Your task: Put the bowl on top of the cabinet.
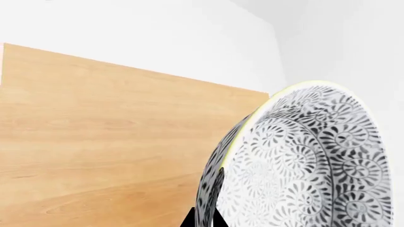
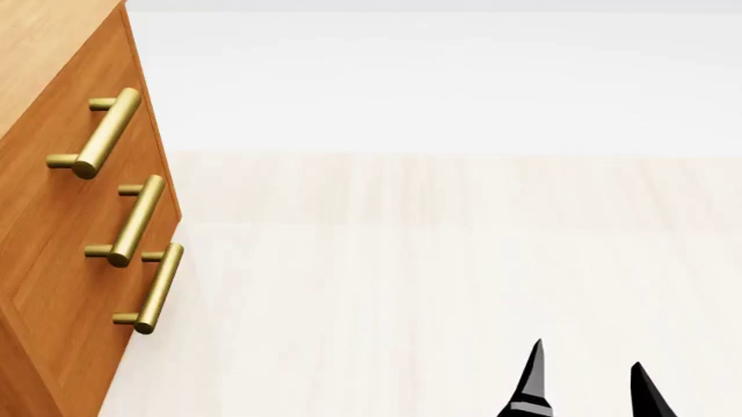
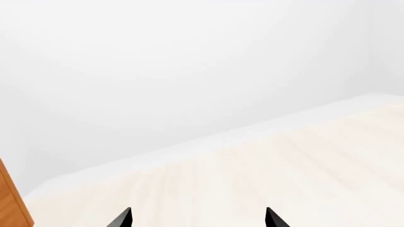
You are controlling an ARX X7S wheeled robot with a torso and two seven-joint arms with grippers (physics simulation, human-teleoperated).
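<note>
Head view: looks forward and down over pale floor (image 2: 440, 287), the cabinet (image 2: 58, 252) front close at its left edge. Left wrist view: very near the bowl (image 1: 309, 165), facing the cabinet's lighter wood top (image 1: 107, 142) and a white wall. Right wrist view: faces floor and wall, with a sliver of cabinet (the part shared with the head view).

Setting: we are looking at a bare simulated room, showing pale plank floor (image 2: 464, 287), white walls (image 3: 189, 71), one wooden cabinet (image 2: 47, 234) with brass handles (image 2: 102, 135).
</note>
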